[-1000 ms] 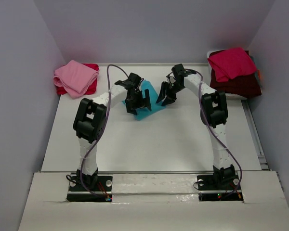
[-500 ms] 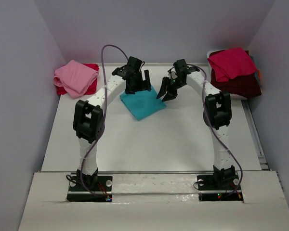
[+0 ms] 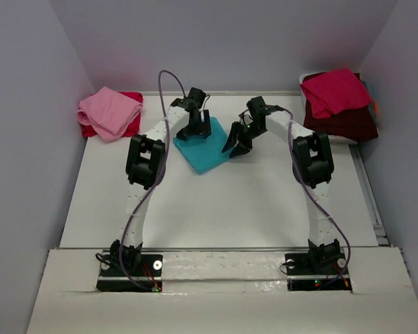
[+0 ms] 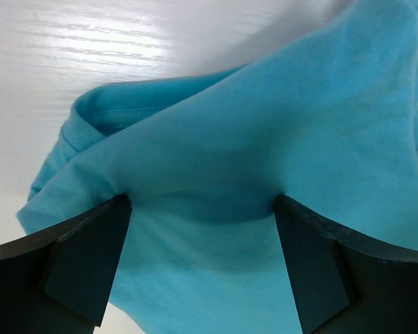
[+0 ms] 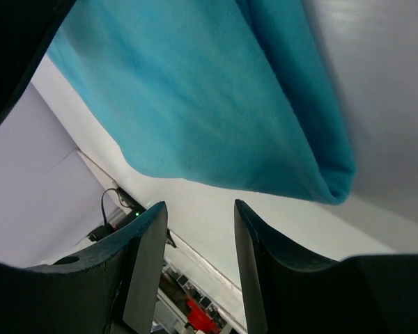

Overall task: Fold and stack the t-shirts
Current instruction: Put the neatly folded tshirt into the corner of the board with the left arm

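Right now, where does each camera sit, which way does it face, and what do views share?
Top: high behind the arm bases, looking down on the table; left arm, right arm, turquoise shirt, pink shirt.
Left wrist: on that arm, looking down past the open left claw onto the shirt.
Right wrist: on that arm, looking past the open right claw along the shirt's edge toward the arm bases.
Shared: all three show the turquoise shirt.

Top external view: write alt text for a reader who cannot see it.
A folded turquoise shirt lies on a white table, the open left gripper over its far edge, the open right gripper at its right edge. A pink shirt lies on a red shirt far left; a crimson shirt on a maroon shirt far right.
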You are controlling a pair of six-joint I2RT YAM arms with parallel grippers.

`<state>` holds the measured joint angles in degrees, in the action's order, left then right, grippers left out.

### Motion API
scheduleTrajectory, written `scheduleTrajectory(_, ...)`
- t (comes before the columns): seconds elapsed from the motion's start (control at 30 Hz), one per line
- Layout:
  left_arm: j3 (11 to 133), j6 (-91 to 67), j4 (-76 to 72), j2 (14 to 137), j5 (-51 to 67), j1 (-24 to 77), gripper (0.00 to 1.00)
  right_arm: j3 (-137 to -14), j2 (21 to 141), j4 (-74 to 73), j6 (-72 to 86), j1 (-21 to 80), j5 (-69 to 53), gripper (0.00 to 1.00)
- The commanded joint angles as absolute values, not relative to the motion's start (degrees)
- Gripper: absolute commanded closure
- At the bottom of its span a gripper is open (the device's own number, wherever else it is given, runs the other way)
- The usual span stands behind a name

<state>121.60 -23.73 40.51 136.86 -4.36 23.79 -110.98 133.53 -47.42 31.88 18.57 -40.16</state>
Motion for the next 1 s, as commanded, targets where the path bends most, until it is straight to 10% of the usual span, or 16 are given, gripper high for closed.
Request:
scheduleTrajectory(0.0, 125.24, -20.04, 43.59, 135.35, -9.31, 23.38, 0.01, -109.95, 131.04, -43.07, 34.36, 21.53, -43.33, 0.52)
scheduleTrajectory(0.97, 118.49, -16.88, 54.14, 138.96, -23.29, 24.43, 0.01, -111.01, 139.31, -44.99, 38.5, 24.35, -37.89, 0.76)
